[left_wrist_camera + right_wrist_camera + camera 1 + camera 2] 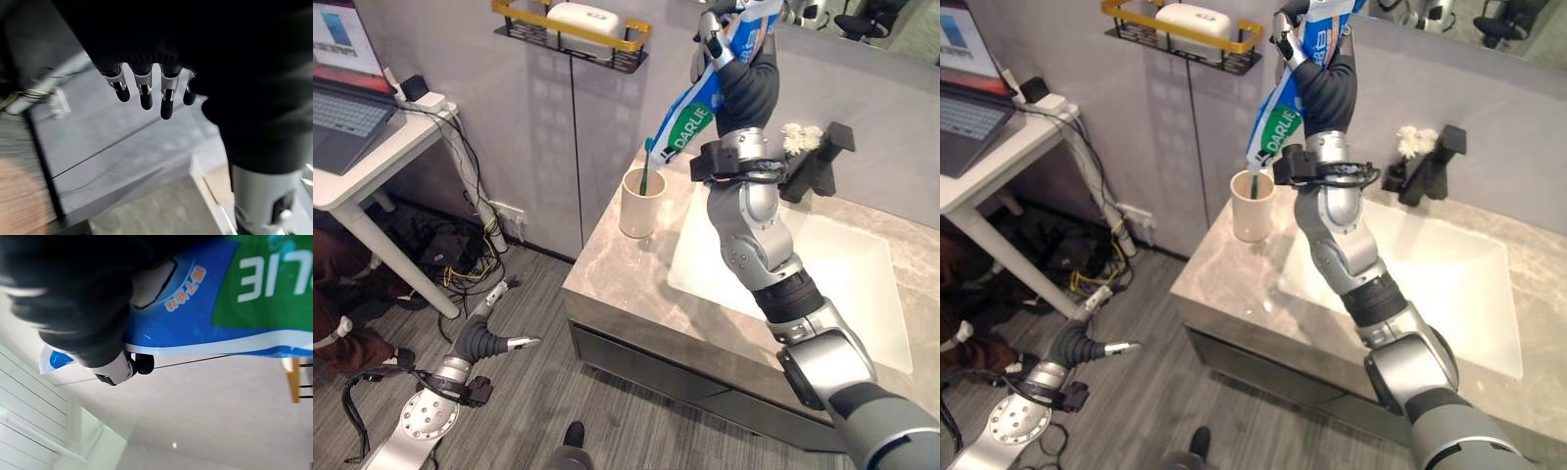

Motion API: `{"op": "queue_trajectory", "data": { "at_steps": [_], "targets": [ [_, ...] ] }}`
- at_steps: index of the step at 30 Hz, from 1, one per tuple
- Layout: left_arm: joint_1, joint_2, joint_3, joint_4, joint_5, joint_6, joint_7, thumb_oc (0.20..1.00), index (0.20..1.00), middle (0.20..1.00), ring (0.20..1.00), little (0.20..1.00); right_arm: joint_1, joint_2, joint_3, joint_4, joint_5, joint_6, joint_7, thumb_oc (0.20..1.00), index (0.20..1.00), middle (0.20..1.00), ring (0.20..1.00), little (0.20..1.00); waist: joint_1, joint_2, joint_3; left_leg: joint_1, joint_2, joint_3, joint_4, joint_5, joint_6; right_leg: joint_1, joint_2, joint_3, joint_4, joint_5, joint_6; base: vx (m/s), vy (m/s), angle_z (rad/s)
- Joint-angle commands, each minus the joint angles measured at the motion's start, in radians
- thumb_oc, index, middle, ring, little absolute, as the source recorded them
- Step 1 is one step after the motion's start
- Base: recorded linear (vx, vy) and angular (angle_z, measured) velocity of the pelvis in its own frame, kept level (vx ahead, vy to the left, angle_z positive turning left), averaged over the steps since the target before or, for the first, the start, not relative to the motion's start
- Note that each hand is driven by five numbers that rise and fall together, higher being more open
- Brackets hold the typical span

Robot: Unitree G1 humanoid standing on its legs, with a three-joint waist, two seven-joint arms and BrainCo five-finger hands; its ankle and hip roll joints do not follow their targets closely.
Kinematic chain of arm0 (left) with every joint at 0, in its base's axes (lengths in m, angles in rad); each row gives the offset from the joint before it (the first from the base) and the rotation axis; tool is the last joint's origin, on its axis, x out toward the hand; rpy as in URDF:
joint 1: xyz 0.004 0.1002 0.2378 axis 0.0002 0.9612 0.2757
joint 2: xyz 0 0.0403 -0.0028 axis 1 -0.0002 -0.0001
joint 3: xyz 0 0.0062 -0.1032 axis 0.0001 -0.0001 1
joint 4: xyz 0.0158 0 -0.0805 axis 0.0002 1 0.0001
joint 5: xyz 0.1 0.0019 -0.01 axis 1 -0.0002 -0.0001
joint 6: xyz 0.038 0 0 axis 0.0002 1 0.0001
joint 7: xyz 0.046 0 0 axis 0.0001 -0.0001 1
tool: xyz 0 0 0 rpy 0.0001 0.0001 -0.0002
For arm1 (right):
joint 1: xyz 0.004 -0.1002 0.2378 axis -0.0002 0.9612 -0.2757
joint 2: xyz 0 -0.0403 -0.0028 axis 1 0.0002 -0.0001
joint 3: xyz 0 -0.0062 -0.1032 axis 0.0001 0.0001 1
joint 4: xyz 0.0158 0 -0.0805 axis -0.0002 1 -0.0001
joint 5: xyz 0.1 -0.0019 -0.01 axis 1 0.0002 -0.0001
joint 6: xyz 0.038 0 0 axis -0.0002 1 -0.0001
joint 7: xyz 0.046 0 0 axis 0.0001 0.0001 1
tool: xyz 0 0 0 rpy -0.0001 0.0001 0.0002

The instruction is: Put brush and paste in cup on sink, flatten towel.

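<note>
While the right robot hand (722, 39) is clamped on a blue-green toothpaste tube (700, 103) above the cream cup (641, 204), the left robot hand (146, 88) hangs relaxed, fingers apart.

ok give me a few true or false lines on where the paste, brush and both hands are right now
1. The right hand holds the toothpaste tube in the air above the cup. True.
2. The toothbrush lies flat in the sink basin. False: it stands in the cup, its green handle sticking out above the rim.
3. The cup stands on the counter beside the basin. True.
4. The left hand grips the cup. False: it hangs low over the floor, away from the counter, fingers relaxed and holding nothing.
5. The toothpaste tube is already in the cup. False: its lower end is near the cup's rim, but the hand holds it up.
</note>
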Motion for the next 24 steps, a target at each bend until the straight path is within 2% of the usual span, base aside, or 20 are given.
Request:
{"op": "queue_trajectory", "data": {
  "at_steps": [1, 15, 24],
  "targets": [
    [-0.008, 0.080, -0.001, -0.049, -0.014, -0.035, -0.007, 1.000, 1.000, 1.000, 1.000, 1.000, -0.118, -0.056, -0.040, 0.045, -0.060, -0.028, -0.031, 0.200, 0.200, 0.200, 0.200, 0.200, 0.029, -0.038, -0.047, -0.030, 0.034, -0.006, 0.005, 0.023, -0.024, 0.028, -0.125, -0.033, 0.000, 0.129, 0.081, 0.02, 0.002, 0.04],
    [-0.041, 0.109, -0.017, -0.046, 0.024, -0.039, -0.012, 1.000, 1.000, 1.000, 1.000, 1.000, -0.151, -0.061, -0.063, 0.272, -0.056, -0.007, -0.052, 0.200, 0.200, 0.200, 0.200, 0.200, 0.057, -0.040, -0.033, -0.042, 0.019, -0.040, 0.005, 0.019, -0.026, 0.048, -0.122, -0.068, 0.000, 0.123, 0.083, 0.02, 0.000, 0.10],
    [-0.047, 0.109, -0.016, -0.037, 0.030, -0.039, -0.012, 1.000, 1.000, 1.000, 1.000, 1.000, -0.168, -0.069, -0.069, 0.280, -0.052, -0.012, -0.056, 0.200, 0.200, 0.200, 0.200, 0.200, 0.071, -0.044, -0.028, -0.055, 0.013, -0.059, 0.005, 0.021, -0.025, 0.049, -0.123, -0.084, 0.000, 0.123, 0.084, 0.01, -0.002, 0.03]
  ]
}}
